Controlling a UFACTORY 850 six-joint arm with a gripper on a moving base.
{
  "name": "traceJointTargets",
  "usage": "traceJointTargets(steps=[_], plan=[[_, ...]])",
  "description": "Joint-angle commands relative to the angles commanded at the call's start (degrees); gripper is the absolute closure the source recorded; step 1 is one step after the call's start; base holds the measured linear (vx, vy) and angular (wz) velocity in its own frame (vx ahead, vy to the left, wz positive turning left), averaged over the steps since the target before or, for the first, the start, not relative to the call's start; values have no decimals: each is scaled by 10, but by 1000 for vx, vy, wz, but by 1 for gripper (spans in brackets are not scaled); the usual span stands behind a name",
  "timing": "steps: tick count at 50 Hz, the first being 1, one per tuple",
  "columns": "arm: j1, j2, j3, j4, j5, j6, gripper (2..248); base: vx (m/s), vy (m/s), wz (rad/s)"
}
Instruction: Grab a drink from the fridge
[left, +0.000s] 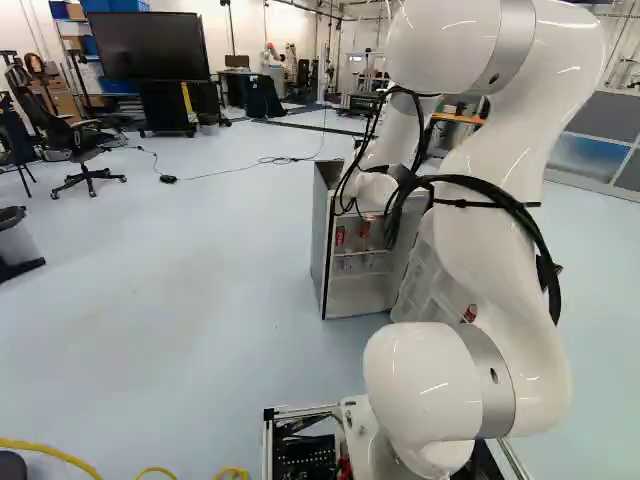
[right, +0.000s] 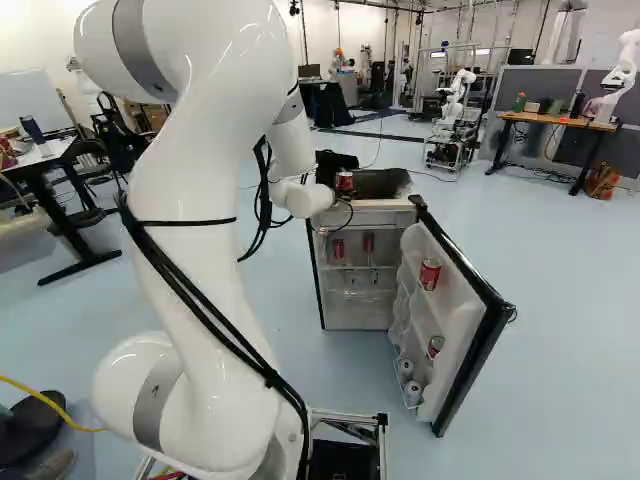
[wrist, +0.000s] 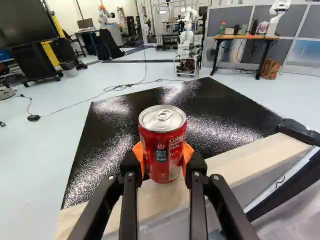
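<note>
In the right base view my gripper (right: 343, 187) is at the top front edge of the small fridge (right: 358, 312), partly hidden by the wrist. The wrist view shows the gripper (wrist: 162, 159) shut on an upright red drink can (wrist: 162, 142), an orange pad on either side of it. That can is over the front rim of the black fridge top (wrist: 220, 107); whether it touches the top I cannot tell. The fridge door (right: 470, 335) stands open, with a red can (right: 430, 273) and several other cans in its racks. Two more red cans (right: 338, 248) (right: 368, 242) are inside.
The open door juts out toward the base, right of my arm in the right base view. Beyond the fridge, a cable (wrist: 107, 90) lies on the floor. Farther back are a desk (right: 560, 121), another robot (right: 455, 95) and a large screen (left: 150, 46).
</note>
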Motion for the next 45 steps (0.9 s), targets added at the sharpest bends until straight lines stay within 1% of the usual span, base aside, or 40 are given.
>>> traceJointTargets(steps=[3, 4, 8, 9, 13, 14, 19, 20, 24, 25, 29, 30, 45], plan=[[0, 0, 0, 0, 0, 0, 155, 0, 0, 0], [0, 0, 0, 0, 0, 0, 146, 0, 0, 0], [0, 0, 0, 0, 0, 0, 146, 0, 0, 0], [0, 0, 0, 0, 0, 0, 115, 0, 0, 0], [0, 0, 0, 0, 0, 0, 115, 0, 0, 0], [0, 0, 0, 0, 0, 0, 81, 0, 0, 0], [0, 0, 0, 0, 0, 0, 81, 0, 0, 0], [0, 0, 0, 0, 0, 0, 46, 0, 0, 0], [0, 5, 5, 0, 0, 0, 46, 0, 0, 0], [0, 8, 7, 0, 0, 0, 10, 0, 0, 0], [0, 20, 18, 0, 0, 0, 10, 0, 0, 0], [0, 23, 21, 0, 0, 0, 3, 0, 0, 0], [2, 80, 71, 0, 0, 0, 3, 0, 0, 0]])
